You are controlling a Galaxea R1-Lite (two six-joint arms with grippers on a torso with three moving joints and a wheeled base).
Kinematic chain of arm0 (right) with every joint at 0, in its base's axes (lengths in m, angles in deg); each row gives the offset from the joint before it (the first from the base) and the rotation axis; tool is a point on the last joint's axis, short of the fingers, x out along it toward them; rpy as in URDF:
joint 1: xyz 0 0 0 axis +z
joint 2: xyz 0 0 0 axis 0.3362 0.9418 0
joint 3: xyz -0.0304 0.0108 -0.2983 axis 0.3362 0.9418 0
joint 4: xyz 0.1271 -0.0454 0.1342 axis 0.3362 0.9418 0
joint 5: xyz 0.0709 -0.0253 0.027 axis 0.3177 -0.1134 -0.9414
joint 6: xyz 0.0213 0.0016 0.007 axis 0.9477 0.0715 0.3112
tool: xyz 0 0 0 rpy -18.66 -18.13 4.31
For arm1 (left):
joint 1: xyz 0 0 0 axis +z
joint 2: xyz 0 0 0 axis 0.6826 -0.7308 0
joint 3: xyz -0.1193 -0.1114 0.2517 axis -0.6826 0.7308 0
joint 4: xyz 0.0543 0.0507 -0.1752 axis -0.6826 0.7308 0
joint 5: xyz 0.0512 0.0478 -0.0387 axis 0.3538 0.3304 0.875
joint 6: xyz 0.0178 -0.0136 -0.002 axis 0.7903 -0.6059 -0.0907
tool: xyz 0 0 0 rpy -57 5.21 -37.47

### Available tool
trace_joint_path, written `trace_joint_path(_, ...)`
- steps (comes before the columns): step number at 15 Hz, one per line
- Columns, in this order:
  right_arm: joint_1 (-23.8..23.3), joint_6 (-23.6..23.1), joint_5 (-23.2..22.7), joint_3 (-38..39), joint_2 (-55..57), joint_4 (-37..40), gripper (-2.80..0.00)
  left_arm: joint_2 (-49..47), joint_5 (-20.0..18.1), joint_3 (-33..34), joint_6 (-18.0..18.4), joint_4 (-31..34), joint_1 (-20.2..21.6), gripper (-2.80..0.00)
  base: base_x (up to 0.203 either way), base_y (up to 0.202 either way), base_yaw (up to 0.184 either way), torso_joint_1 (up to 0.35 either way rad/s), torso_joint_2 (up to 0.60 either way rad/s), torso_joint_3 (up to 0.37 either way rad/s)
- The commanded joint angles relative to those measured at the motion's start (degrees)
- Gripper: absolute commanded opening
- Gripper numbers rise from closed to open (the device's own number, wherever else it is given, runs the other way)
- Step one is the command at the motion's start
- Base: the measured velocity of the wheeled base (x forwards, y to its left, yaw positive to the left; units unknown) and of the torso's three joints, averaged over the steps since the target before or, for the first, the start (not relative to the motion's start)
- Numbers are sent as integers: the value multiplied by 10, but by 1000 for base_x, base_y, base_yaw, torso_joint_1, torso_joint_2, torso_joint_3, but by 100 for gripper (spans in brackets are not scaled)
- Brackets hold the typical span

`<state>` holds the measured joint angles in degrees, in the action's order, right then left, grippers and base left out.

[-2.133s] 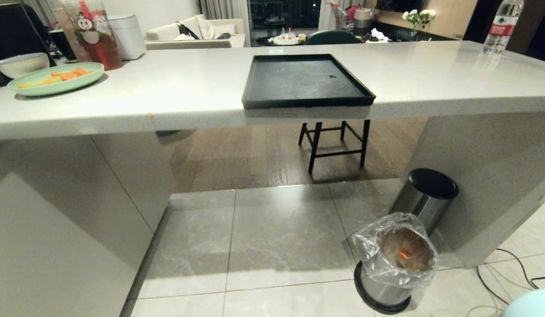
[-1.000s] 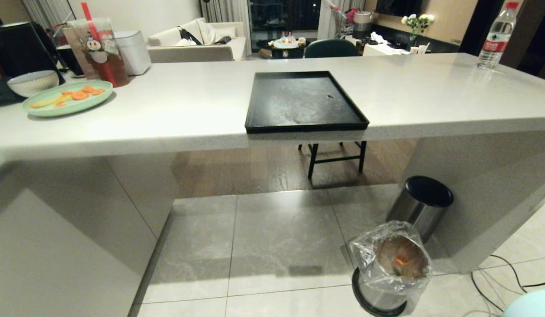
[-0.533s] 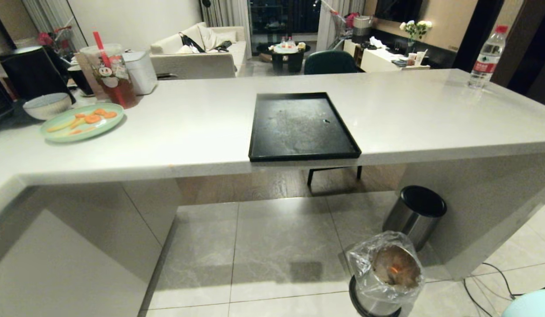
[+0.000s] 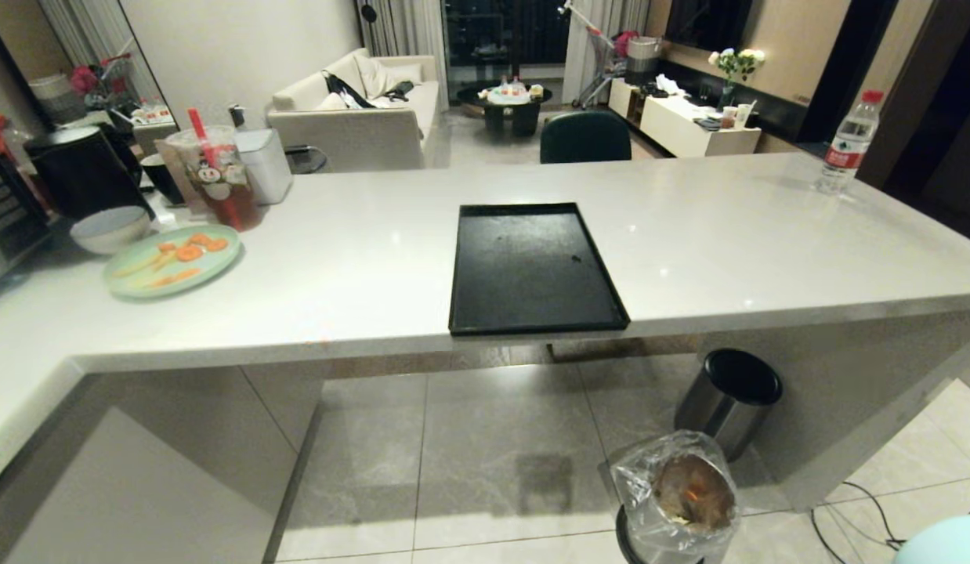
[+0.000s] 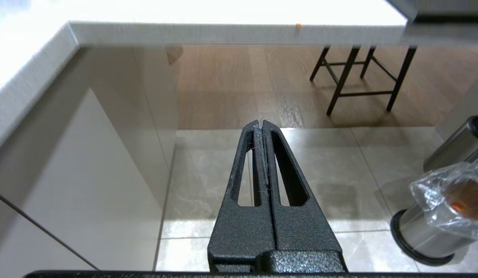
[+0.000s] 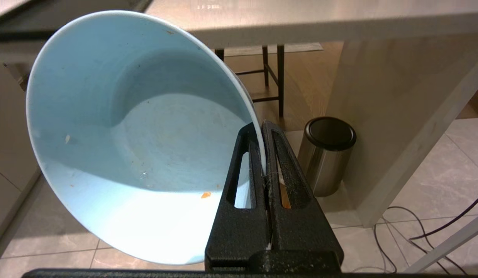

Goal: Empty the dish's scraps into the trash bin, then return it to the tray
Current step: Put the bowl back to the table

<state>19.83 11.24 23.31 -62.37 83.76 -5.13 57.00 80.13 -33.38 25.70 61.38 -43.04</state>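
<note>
Beside the trash bin (image 4: 673, 501), right gripper (image 6: 264, 127) jaws clench the dish (image 6: 138, 131); left gripper (image 5: 261, 125) jaws closed, empty.

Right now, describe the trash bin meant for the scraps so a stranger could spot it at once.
Find the white counter, then the tiled floor below its right end. Two steel bins stand there; the trash bin is the nearer one, open-topped and lined with a crinkled clear bag, while the lidded bin behind it has a black lid.
</note>
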Motion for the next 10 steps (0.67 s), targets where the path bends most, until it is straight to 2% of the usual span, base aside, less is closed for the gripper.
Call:
trace_joint_path(1,1,0,0,0,1,0,-280,-1,0,0,0,0,0,-280,0,0,0,188,-552,-364)
trace_joint_path(7,1,0,0,0,1,0,-280,0,0,0,0,0,0,-280,0,0,0,210,-585,-372)
trace_joint_path(10,1,0,0,0,1,0,-280,-1,0,0,0,0,0,-280,0,0,0,178,-429,-265)
